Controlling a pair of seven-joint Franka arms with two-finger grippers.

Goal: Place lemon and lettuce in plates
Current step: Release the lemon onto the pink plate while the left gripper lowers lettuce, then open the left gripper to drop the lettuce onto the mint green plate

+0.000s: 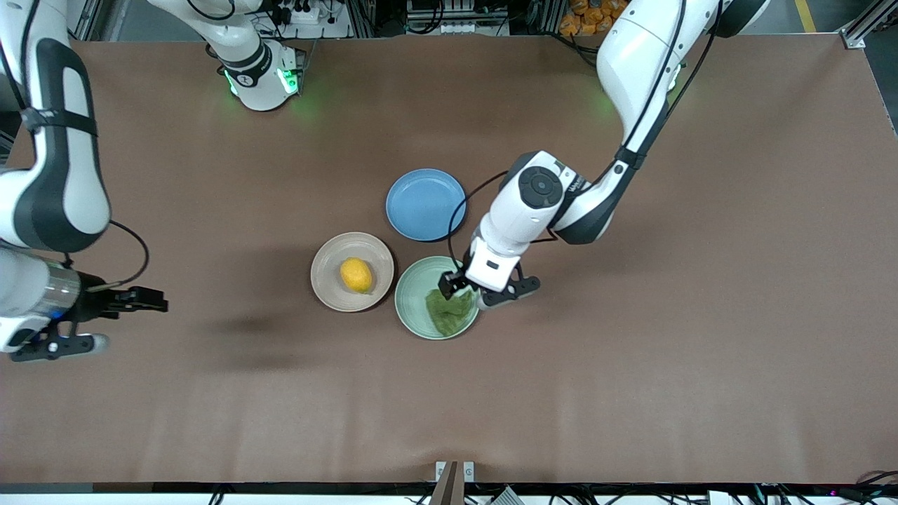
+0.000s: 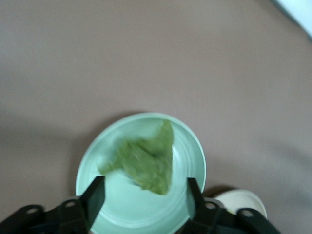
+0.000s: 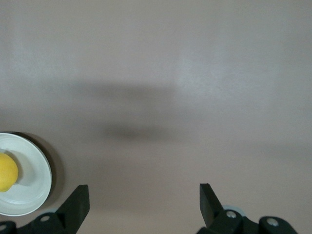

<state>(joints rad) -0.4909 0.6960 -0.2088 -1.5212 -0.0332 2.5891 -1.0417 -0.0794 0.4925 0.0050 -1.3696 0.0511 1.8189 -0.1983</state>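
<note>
The yellow lemon (image 1: pixel 356 275) (image 3: pixel 6 173) lies on the beige-pink plate (image 1: pixel 326 280) (image 3: pixel 34 185). Beside it, toward the left arm's end, the dark green lettuce (image 1: pixel 449 311) (image 2: pixel 146 163) lies on the mint green plate (image 1: pixel 410 294) (image 2: pixel 126 209). My left gripper (image 1: pixel 466 294) (image 2: pixel 145 190) is well above that green plate, open. Its fingers are well above the leaf without touching it. My right gripper (image 1: pixel 137 322) (image 3: pixel 142 192) moves open with nothing in it, over bare table at the right arm's end.
A blue plate (image 1: pixel 426 204) (image 2: pixel 297 12) with nothing on it sits farther from the front camera than the other two, close to both. The left arm's black cable crosses above its edge. Brown table (image 1: pixel 631 365) spreads all round the plates.
</note>
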